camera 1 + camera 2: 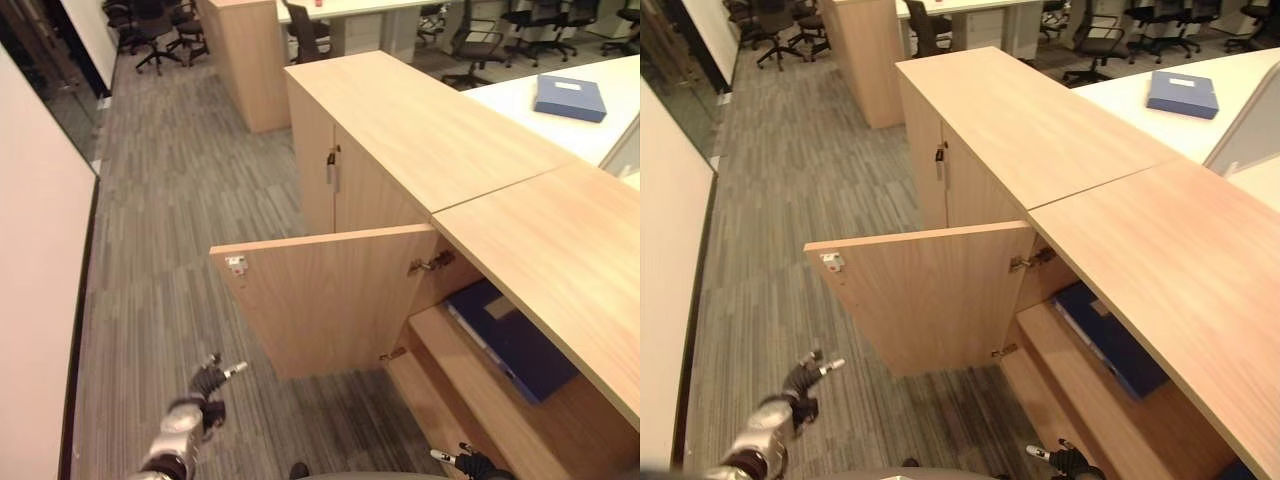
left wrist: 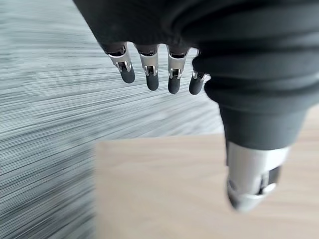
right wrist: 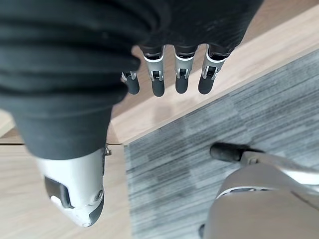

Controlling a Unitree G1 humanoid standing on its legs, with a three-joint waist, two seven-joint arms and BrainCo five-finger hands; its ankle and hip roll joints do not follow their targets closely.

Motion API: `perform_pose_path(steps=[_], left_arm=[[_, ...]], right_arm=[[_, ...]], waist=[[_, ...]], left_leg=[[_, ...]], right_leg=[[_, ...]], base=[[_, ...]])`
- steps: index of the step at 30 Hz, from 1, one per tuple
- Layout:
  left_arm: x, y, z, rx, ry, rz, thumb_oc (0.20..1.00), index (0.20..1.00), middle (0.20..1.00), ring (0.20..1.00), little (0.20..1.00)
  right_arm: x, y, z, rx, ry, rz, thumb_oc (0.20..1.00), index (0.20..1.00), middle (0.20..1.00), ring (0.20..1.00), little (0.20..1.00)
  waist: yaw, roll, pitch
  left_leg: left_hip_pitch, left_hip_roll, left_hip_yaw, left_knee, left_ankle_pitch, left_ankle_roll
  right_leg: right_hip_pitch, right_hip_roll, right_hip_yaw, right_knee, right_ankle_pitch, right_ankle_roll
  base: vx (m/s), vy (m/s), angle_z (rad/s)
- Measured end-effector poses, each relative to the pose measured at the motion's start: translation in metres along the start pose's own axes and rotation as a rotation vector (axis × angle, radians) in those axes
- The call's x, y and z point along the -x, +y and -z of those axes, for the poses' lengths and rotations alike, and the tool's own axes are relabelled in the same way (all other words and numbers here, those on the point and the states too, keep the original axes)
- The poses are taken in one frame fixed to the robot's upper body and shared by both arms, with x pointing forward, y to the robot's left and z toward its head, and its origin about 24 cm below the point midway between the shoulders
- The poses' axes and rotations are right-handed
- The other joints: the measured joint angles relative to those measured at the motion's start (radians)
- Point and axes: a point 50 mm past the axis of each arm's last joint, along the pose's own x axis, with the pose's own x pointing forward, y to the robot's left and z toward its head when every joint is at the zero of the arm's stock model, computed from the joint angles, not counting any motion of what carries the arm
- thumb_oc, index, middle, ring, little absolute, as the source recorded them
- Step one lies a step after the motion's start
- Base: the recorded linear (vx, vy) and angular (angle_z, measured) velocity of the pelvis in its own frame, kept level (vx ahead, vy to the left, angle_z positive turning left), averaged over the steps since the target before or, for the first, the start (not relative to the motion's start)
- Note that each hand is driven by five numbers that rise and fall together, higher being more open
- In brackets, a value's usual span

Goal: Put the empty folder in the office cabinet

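Where the light wooden door [image 1: 330, 295] hangs wide open, can see right into the office cabinet [image 1: 420, 120]. Inside, on the smooth wooden shelf [image 1: 440, 335], can spot a dark blue folder [image 1: 510, 345], flat and thick, lying on its side with a paler patch on its back. Cannot read any words on it. Made of the same pale, smooth wood all over, with two small metal hinges [image 1: 430, 264] by the door. Next door along kept closed, with a little metal lock [image 1: 332, 160] near its edge.

Further back, on the white desk [image 1: 520, 95], can see a second blue folder [image 1: 570, 97] lying flat, with a small white label on top. Too small to read.

Down low, over the grey striped carpet [image 1: 180, 200], can find the left hand [image 1: 207, 383], well apart from the door, fingers [image 2: 152, 74] straight and a little spread, holding nothing. By the bottom of the cabinet, can find the right hand [image 1: 470, 462], fingers [image 3: 182, 77] straight and side by side, holding nothing either.

Far off, black office chairs [image 1: 150, 25] on wheels.
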Motion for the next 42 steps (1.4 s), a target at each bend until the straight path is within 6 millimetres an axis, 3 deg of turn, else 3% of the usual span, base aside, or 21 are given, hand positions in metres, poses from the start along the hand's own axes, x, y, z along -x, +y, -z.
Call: perform_pose_path(steps=[4,9,19,30,32,35,42], left_arm=[[-0.013,0.029,-0.058,-0.032,-0.152,-0.068,1.0,1.0,1.0,1.0,1.0],[-0.017,0.027,-0.079,-0.032,-0.208,-0.051,1.0,1.0,1.0,1.0,1.0],[-0.02,0.013,-0.088,-0.066,-0.229,0.007,1.0,1.0,1.0,1.0,1.0],[-0.021,0.003,-0.086,-0.093,-0.225,0.057,1.0,1.0,1.0,1.0,1.0],[-0.019,-0.007,-0.084,-0.094,-0.23,0.087,1.0,1.0,1.0,1.0,1.0],[-0.012,-0.017,-0.079,-0.103,-0.255,0.141,1.0,1.0,1.0,1.0,1.0],[0.011,-0.032,-0.047,-0.156,-0.215,0.318,1.0,1.0,1.0,1.0,1.0]], right_arm=[[0.0,0.001,0.001,0.0,0.003,-0.008,1.0,1.0,1.0,1.0,1.0],[0.002,0.0,0.009,0.002,0.025,-0.02,1.0,1.0,1.0,1.0,1.0],[0.002,0.002,0.009,0.012,0.024,-0.049,1.0,1.0,1.0,1.0,1.0],[0.001,0.004,0.005,0.029,0.017,-0.058,1.0,1.0,1.0,1.0,1.0],[0.001,0.004,0.005,0.032,0.016,-0.059,1.0,1.0,1.0,1.0,1.0],[0.0,0.005,0.001,0.032,0.007,-0.06,1.0,1.0,1.0,1.0,1.0],[-0.001,0.004,-0.006,0.006,-0.013,-0.054,1.0,1.0,1.0,1.0,1.0]], waist=[[-0.027,-0.009,-0.005],[-0.046,-0.024,-0.005],[-0.065,-0.052,0.01],[-0.039,-0.047,0.017],[-0.029,-0.046,0.021],[-0.008,-0.042,0.037],[0.017,-0.033,0.046]], left_leg=[[0.002,0.0,0.031,-0.002,-0.004,0.003],[0.0,-0.001,0.062,-0.006,-0.007,0.006],[0.001,-0.001,0.081,-0.001,-0.008,0.008],[0.002,-0.001,0.08,-0.001,-0.008,0.008],[0.002,-0.002,0.077,0.0,-0.008,0.008],[0.006,-0.006,0.074,0.0,-0.008,0.009],[0.002,-0.019,0.082,0.0,-0.008,0.01]], right_leg=[[-0.008,-0.006,0.025,-0.002,0.003,0.006],[-0.032,-0.006,0.056,-0.004,0.009,0.014],[-0.039,-0.008,0.077,-0.004,0.012,0.02],[-0.038,-0.008,0.076,-0.004,0.013,0.02],[-0.036,-0.009,0.072,-0.004,0.014,0.022],[-0.028,-0.012,0.067,-0.004,0.016,0.024],[-0.036,-0.026,0.07,-0.001,0.021,0.033]], base=[[0.01,0.019,-0.22],[0.01,0.026,-0.19],[0.01,0.014,-0.05],[0.0,0.0,0.0],[0.0,0.013,0.04],[0.0,0.022,0.07],[-0.08,-0.001,-0.02]])
